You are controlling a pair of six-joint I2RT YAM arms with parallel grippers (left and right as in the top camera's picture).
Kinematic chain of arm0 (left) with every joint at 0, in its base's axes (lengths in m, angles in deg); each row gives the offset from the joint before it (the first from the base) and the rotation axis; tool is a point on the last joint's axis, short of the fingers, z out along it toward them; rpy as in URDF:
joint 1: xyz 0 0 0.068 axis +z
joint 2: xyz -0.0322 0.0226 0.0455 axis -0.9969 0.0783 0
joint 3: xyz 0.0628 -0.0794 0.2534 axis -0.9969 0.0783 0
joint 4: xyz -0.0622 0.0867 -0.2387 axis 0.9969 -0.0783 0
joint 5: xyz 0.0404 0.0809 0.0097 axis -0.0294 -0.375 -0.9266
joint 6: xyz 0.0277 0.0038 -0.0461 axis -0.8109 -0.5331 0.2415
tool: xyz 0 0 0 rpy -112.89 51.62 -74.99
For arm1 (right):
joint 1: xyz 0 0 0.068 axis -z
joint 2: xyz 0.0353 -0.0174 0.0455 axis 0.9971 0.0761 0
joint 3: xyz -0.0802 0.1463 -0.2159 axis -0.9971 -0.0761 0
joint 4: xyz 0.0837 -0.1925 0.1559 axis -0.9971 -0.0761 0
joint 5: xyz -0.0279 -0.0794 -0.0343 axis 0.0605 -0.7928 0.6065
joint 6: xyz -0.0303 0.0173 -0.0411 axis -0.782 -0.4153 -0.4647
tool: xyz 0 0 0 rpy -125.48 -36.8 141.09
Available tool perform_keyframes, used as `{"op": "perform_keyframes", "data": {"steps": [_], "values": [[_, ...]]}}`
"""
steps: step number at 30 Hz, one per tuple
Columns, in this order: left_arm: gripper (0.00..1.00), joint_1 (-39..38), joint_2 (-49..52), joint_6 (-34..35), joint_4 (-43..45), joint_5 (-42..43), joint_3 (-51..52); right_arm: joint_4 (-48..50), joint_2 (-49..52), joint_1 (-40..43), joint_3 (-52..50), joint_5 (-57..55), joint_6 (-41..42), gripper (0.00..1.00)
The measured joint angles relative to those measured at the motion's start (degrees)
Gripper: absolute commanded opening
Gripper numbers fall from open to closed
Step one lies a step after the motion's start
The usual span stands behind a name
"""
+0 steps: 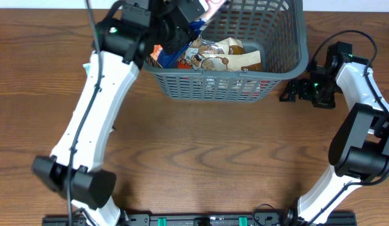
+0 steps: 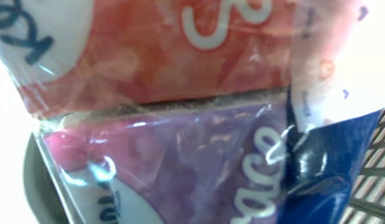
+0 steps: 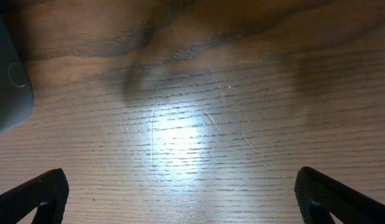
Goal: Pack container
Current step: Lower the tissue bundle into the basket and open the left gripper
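Your left jaws pinch the pack (image 2: pixel 180 124) over the basket (image 1: pixel 213 88), upper left; lower it flat, then release. Right jaws spread.

Brown wood-grain tabletop (image 1: pixel 200 144): darker grain bands running side to side, lighter streaks between. Right wrist view: bright white glare patch (image 3: pixel 180 140) on surface, fine curved scratches (image 3: pixel 212 121) through and beside it, darker shadowed band toward top of view. Black bar (image 1: pixel 200 220) along near edge of table, middle stretch. Two small green tabs (image 1: pixel 161 220) on bar, apart from each other, either side of centre.
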Motion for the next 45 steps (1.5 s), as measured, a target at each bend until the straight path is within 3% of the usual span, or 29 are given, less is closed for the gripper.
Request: {"op": "perform_keyframes", "data": {"steps": [10,13,14,27,34,45], "values": [[0.08,-3.5,10.7,-4.7,-2.4,0.0,0.0,0.0,0.0,0.0,0.0,0.0,-0.2,0.99],[0.59,-4.1,12.3,-5.4,-3.5,-0.2,0.0,0.0,0.0,0.0,0.0,0.0,-0.2,0.99],[0.65,-4.1,12.3,-5.8,-3.6,-0.2,0.0,0.0,0.0,0.0,0.0,0.0,-0.2,0.99],[0.98,-3.8,11.2,-6.2,-4.1,-2.8,-0.2,0.1,0.0,0.0,0.0,0.0,-0.5,0.99],[0.99,-3.1,3.6,-5.5,-2.8,-4.4,-0.2,0.1,0.0,0.0,0.0,0.1,-0.5,0.99],[0.99,2.6,-10.6,0.9,-2.5,-15.2,-1.3,0.1,0.0,0.0,0.0,0.1,-0.8,0.99]]}}
